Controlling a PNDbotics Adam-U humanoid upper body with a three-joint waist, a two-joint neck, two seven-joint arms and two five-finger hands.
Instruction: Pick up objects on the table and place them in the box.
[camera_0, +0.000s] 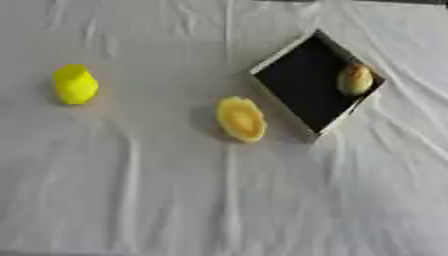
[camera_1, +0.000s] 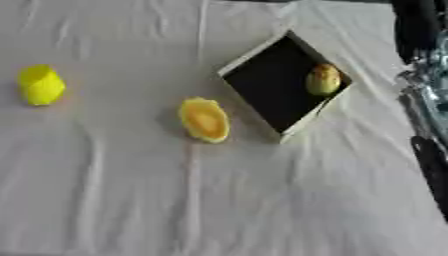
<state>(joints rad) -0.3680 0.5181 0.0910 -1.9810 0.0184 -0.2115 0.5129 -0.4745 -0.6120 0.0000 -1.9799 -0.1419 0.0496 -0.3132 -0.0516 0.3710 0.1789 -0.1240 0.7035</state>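
Observation:
A black box with a pale rim (camera_0: 278, 99) sits turned like a diamond right of centre. Inside it, by the right corner, lies a yellow-brown rounded fruit (camera_0: 354, 79). Just left of the box an oval yellow-orange object (camera_0: 241, 119) lies on the cloth. A bright yellow chunky object (camera_0: 75, 84) stands far left. My right arm, black with a silver joint, runs along the right edge of the right eye view. Its dark hand (camera_1: 413, 30) is to the right of the box's right corner and touches nothing I can see. My left hand does not show.
A wrinkled white cloth (camera_0: 175, 200) covers the whole table. The two loose objects lie well apart from each other. The near half of the cloth shows only folds.

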